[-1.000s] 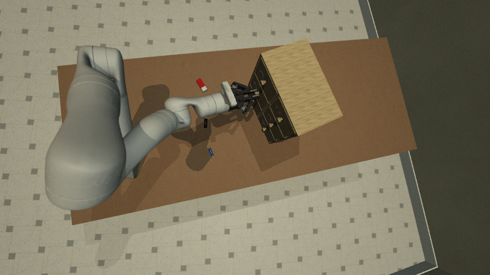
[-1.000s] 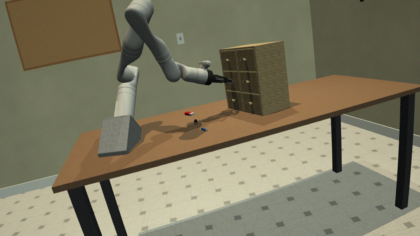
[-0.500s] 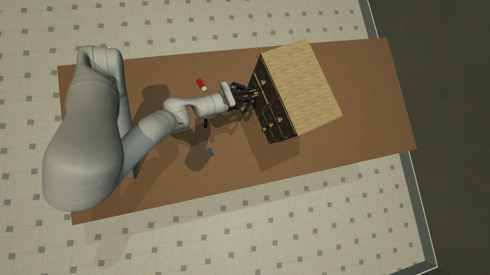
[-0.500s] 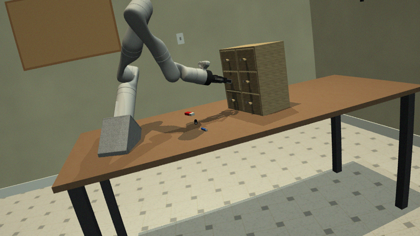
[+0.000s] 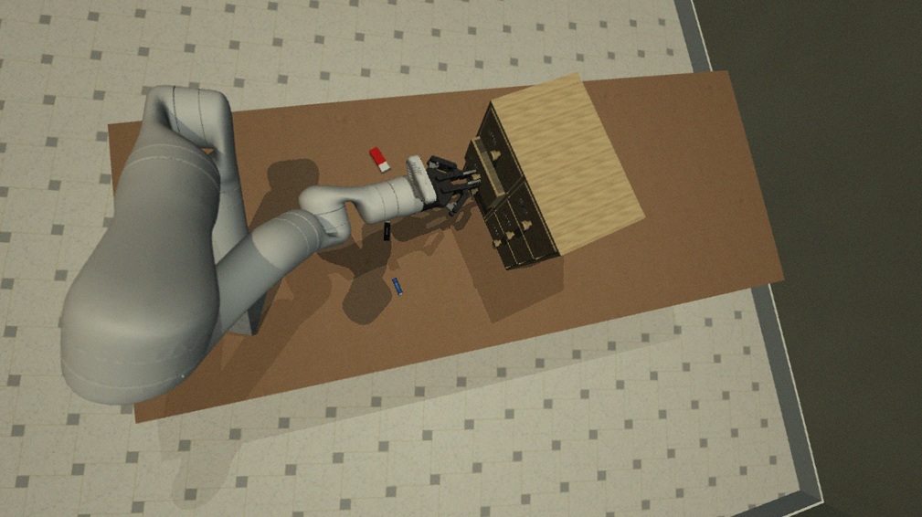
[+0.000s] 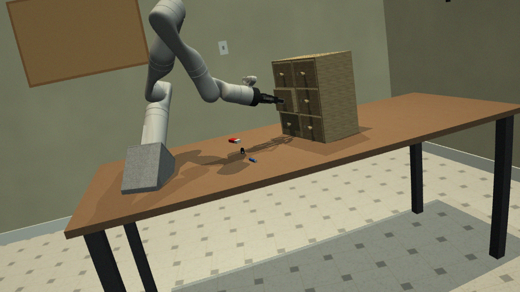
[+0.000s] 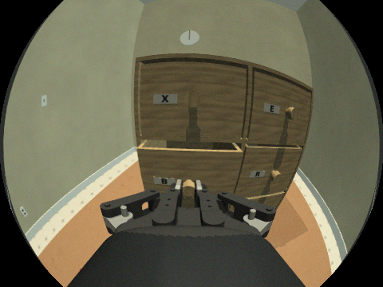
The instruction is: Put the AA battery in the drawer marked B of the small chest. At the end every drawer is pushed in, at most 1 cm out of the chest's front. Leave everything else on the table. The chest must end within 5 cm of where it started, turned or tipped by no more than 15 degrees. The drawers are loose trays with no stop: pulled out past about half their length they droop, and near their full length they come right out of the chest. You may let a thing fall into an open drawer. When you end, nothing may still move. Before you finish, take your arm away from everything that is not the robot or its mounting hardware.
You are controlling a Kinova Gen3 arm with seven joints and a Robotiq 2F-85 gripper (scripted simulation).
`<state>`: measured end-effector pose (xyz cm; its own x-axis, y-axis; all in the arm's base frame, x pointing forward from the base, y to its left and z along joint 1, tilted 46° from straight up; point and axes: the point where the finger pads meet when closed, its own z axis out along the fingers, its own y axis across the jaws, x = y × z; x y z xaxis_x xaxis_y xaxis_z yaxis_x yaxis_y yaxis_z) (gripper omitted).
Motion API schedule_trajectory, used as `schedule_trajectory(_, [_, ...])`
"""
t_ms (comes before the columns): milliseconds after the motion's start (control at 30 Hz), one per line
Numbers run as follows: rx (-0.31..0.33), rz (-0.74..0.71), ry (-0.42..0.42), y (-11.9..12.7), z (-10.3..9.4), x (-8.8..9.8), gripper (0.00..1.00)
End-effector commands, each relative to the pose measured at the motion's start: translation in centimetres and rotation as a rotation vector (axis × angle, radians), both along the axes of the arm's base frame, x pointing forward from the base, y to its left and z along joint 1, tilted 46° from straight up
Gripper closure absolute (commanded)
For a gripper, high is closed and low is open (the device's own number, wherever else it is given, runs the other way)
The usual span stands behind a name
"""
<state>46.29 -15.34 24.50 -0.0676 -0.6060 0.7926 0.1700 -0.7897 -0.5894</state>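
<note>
The AA battery, a small blue cylinder [image 5: 396, 286] [image 6: 253, 160] with a silvery end, lies on the table in front of the chest. The chest [image 5: 575, 163] [image 6: 337, 96] stands upright. Its drawer B [image 7: 171, 163] [image 6: 288, 106], middle row on the left, is pulled partway out and looks level; its top opening shows in the wrist view. My gripper [image 5: 474, 178] [image 6: 281, 101] [image 7: 188, 186] is shut on drawer B's knob [image 7: 188, 194], with one finger on each side. The inside of drawer B shows only in part.
A red and white block [image 5: 380, 159] [image 6: 234, 140] and a small black object [image 5: 386, 230] [image 6: 242, 150] lie on the table [image 5: 708, 188] [image 6: 445, 108]. Drawer X [image 7: 219, 100] is right above drawer B; drawers E [image 7: 267, 88] and R [image 7: 255, 159] are to the right. These three look pushed in.
</note>
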Motion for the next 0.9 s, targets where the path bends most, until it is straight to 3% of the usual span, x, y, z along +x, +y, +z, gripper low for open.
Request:
schedule_trajectory(0, [0.004,-0.003,0.002,-0.1,-0.2,-0.4,0.87])
schedule_trajectory(867, [0.004,-0.003,0.002,0.3,-1.5,-3.2,0.87])
